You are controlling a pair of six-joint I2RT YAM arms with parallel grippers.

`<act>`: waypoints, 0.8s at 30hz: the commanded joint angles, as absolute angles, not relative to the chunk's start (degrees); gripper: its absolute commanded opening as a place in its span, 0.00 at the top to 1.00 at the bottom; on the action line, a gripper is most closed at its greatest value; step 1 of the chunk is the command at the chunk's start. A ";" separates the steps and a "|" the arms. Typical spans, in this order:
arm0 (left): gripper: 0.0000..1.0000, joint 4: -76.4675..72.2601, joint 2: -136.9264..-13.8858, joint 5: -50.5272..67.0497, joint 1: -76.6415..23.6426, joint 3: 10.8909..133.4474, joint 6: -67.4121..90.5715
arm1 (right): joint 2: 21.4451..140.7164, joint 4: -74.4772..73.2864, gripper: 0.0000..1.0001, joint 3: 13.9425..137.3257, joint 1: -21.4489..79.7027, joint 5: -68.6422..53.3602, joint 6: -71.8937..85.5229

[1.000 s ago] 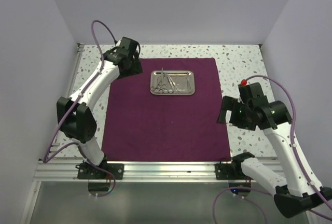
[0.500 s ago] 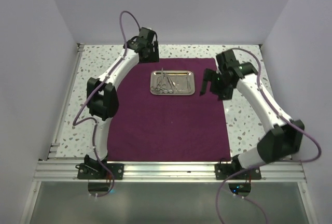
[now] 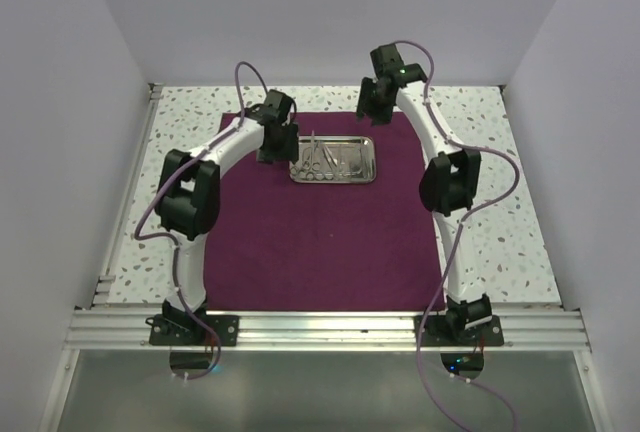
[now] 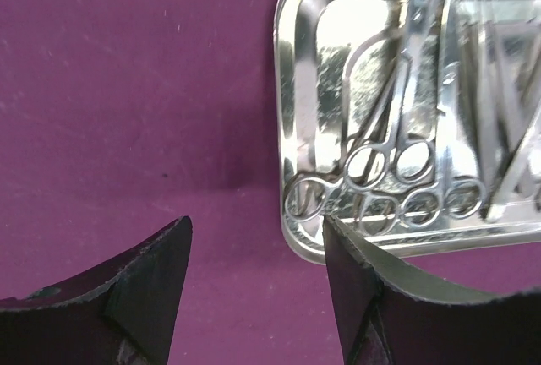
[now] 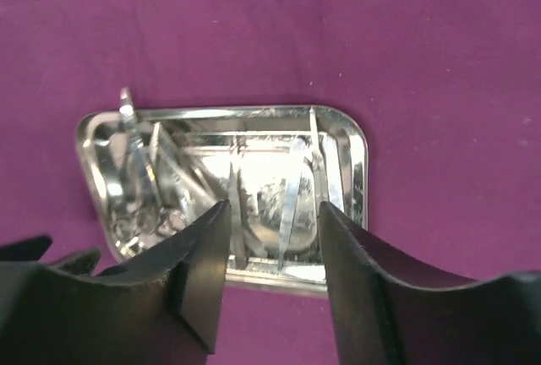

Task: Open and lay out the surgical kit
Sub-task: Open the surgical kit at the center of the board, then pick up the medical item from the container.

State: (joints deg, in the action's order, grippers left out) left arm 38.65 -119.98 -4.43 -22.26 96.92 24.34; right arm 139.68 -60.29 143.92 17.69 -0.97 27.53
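Purple cloth [image 3: 320, 252]: we've got it spread flat over the speckled surface [image 3: 470, 122], so we'd call the opening part done.
Steel tray [image 3: 333, 181]: it's sitting on the cloth's far half, roughly centred and close to the far hem.
Instruments [image 3: 318, 157]: they're all heaped in the tray, with the ring handles [image 4: 389, 162] crowded at its left end and the thin straight pieces [image 5: 292, 200] to the right. None is on the cloth yet, so we judge the whole laying-out is left.
Left end effector [image 4: 254, 230]: its jaws are apart with nothing in them, poised over bare cloth just beside the tray's left rim.
Right end effector [image 5: 272, 209]: its jaws are partly parted over the tray's right half, with the straight pieces under the gap. We see nothing held, and we can't tell whether it's touching.
Edges: the tray has a raised lip and the pieces overlap, so we reckon lifting one out cleanly will be fiddly.
Open room: there's broad bare cloth on the tray's near side and a strip at either end. It's tighter beyond the tray, where only a narrow band is left before the hem.
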 commanded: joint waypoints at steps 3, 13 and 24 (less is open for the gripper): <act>0.34 34.90 -114.96 -4.22 -21.62 94.49 22.50 | 142.56 -59.42 0.60 146.52 17.84 -1.32 27.77; 0.35 37.18 -114.78 -4.40 -19.60 94.75 21.88 | 148.97 -57.48 0.63 147.39 17.84 -0.09 26.37; 0.35 38.50 -114.96 -4.75 -19.51 94.92 21.53 | 153.01 -56.43 0.69 148.53 17.84 3.60 25.58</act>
State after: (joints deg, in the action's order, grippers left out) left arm 38.61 -117.86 -4.67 -19.79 94.35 22.90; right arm 151.70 -58.04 145.64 17.87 1.58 26.74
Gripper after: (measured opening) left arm 0.649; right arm 0.319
